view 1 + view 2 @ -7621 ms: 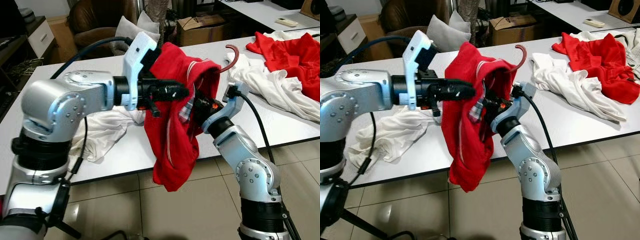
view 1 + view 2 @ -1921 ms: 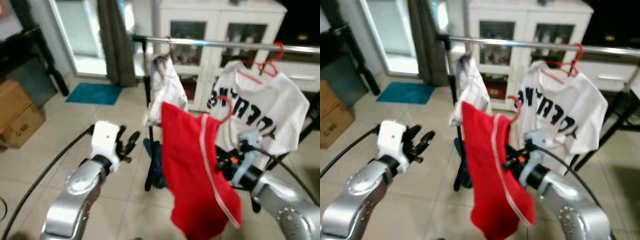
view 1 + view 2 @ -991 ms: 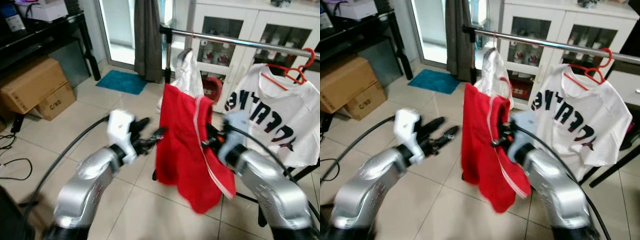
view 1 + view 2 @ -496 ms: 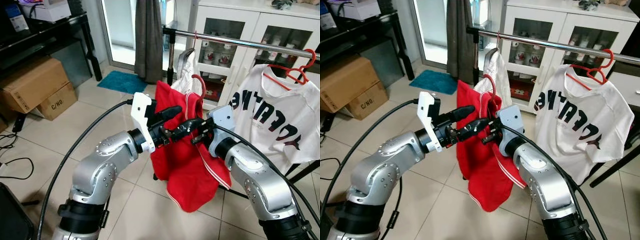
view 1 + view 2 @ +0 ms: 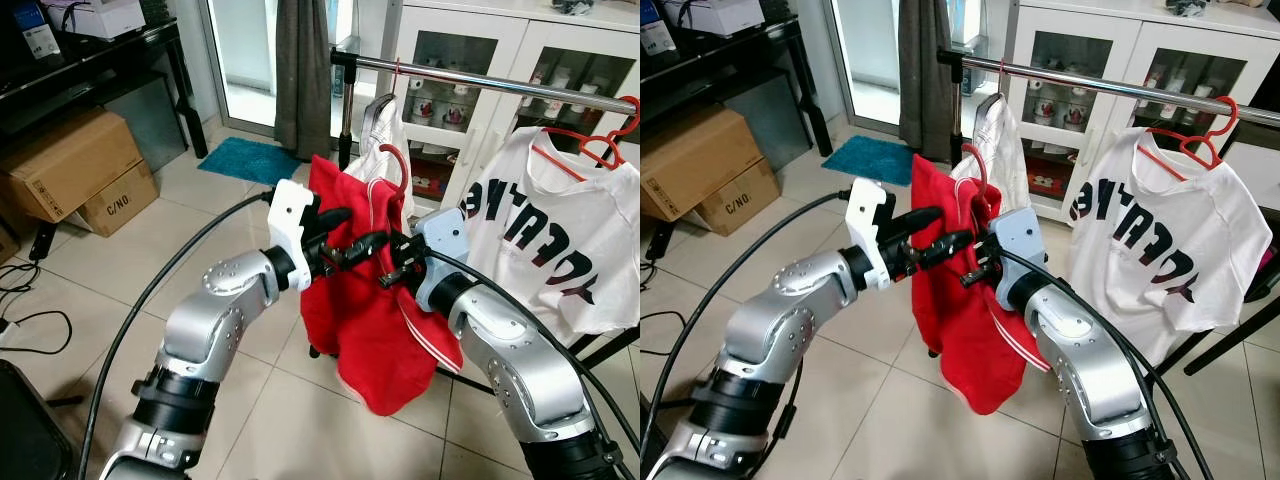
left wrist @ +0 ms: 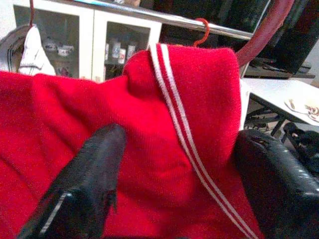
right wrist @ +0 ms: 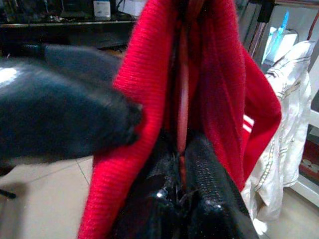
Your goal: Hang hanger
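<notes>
A red garment [image 5: 360, 320] hangs on a red hanger whose hook [image 5: 399, 166] rises just below the metal clothes rail [image 5: 480, 82]. My right gripper [image 5: 392, 262] is shut on the hanger; in the right wrist view the hanger's red bar [image 7: 183, 99] is pinched between its black fingers [image 7: 209, 199]. My left gripper [image 5: 362, 230] is open at the garment's left shoulder. In the left wrist view its two fingers [image 6: 84, 189] stand wide apart with the striped red cloth [image 6: 164, 144] bulging between them.
A white printed T-shirt [image 5: 550, 240] hangs on a red hanger at the rail's right. Another pale garment [image 5: 385, 125] hangs near the rail's left post. White cabinets [image 5: 470, 60] stand behind. Cardboard boxes [image 5: 70, 165] and a blue mat [image 5: 250, 160] are at the left.
Within the last second my left gripper came in from the left to the garment's shoulder. Over the last half second both arms held almost still, the garment slightly nearer the rail.
</notes>
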